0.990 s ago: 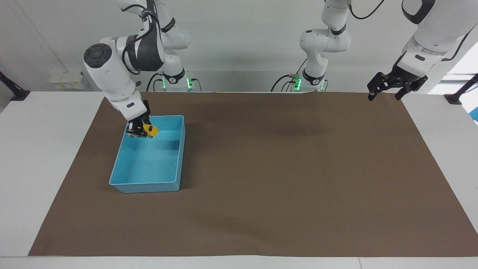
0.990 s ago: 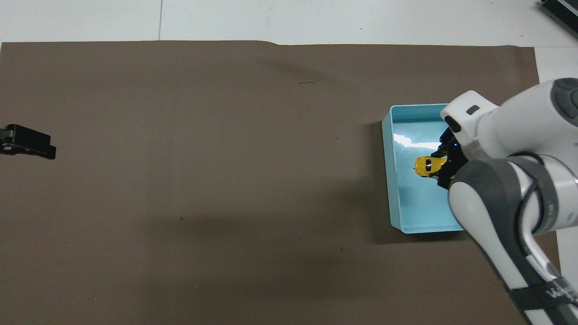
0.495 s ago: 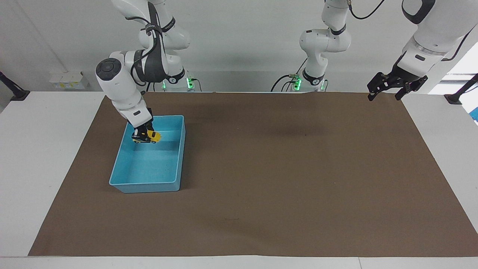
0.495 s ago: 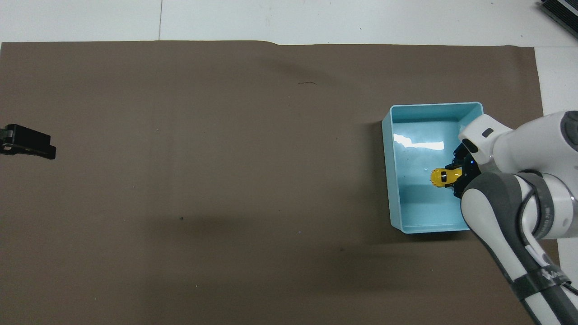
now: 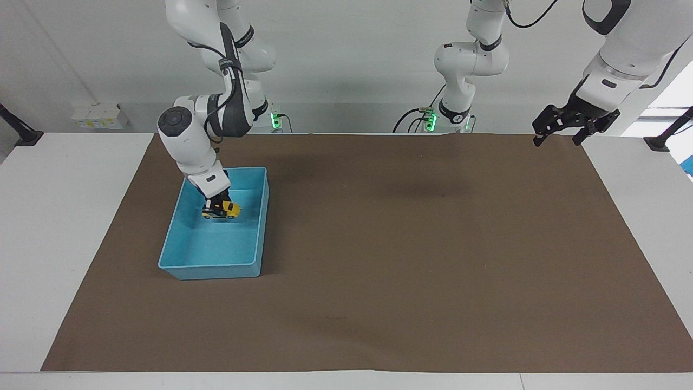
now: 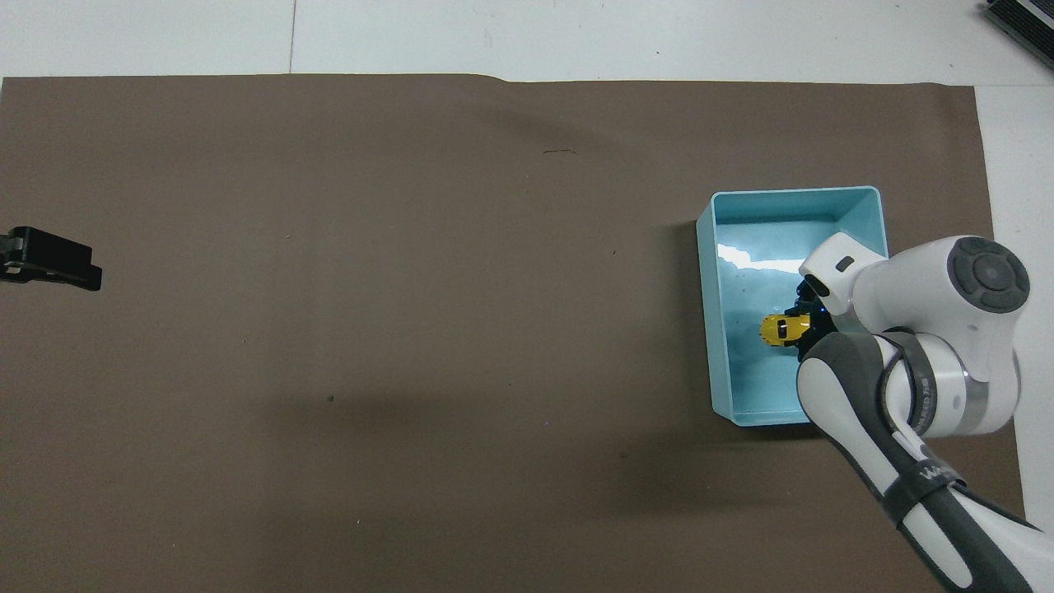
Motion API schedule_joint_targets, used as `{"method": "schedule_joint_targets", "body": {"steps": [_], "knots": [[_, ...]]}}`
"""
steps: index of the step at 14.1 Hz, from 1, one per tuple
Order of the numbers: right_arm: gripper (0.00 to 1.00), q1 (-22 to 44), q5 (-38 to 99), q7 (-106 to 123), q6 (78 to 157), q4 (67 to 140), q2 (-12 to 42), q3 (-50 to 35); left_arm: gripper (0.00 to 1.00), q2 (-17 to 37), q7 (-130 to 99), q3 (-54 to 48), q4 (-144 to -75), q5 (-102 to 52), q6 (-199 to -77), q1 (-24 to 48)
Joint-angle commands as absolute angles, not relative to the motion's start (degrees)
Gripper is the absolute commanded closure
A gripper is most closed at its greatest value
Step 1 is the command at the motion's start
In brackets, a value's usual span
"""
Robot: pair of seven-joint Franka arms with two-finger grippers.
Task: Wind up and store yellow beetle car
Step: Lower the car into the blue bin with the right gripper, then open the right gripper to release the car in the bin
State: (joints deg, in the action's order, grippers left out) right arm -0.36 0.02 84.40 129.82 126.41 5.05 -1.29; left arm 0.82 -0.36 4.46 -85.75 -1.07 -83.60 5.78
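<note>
The yellow beetle car (image 5: 223, 210) is held in my right gripper (image 5: 215, 207), which is shut on it low inside the light-blue tray (image 5: 216, 268). The car sits level, close to the tray floor; I cannot tell whether it touches. In the overhead view the car (image 6: 777, 329) shows just past the right gripper (image 6: 804, 328), over the middle of the tray (image 6: 706, 329). My left gripper (image 5: 559, 127) is open and empty, and waits in the air over the mat's edge at the left arm's end; it also shows in the overhead view (image 6: 51, 268).
A brown mat (image 5: 411, 260) covers most of the white table. The tray stands on it toward the right arm's end. Nothing else lies in the tray.
My right gripper has carried the car almost straight down, from higher up over the tray. The left arm has not moved.
</note>
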Motion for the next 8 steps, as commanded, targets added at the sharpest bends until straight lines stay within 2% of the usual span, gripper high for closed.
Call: {"method": "schedule_joint_targets", "body": {"steps": [1, 5, 6, 7, 8], "knots": [[1.00, -1.14, -0.79, 88.05, 134.19, 127.09, 7.37, -1.58, 0.00, 1.32, -0.88, 4.04, -84.64, -1.32, -83.41, 5.10], [1.00, -0.35, -0.70, 87.10, 136.66, 127.09, 9.66, -1.58, 0.00, 1.32, -0.88, 4.04, -84.73, -1.41, -83.41, 5.10], [0.89, -0.44, -0.70, 87.10, 137.54, 127.09, 10.63, -1.58, 0.00, 1.32, -0.88, 4.04, -84.73, -1.41, -83.41, 5.10], [0.33, -0.09, -0.62, 86.32, 137.46, 127.00, 10.63, -1.58, 0.00, 1.32, -0.88, 4.04, -84.64, -1.32, -83.41, 5.10], [0.00, 0.00, -0.62, 84.57, 136.68, 126.57, 10.81, -1.58, 0.00, 1.32, -0.88, 4.04, -84.64, -1.32, -83.41, 5.10]]}}
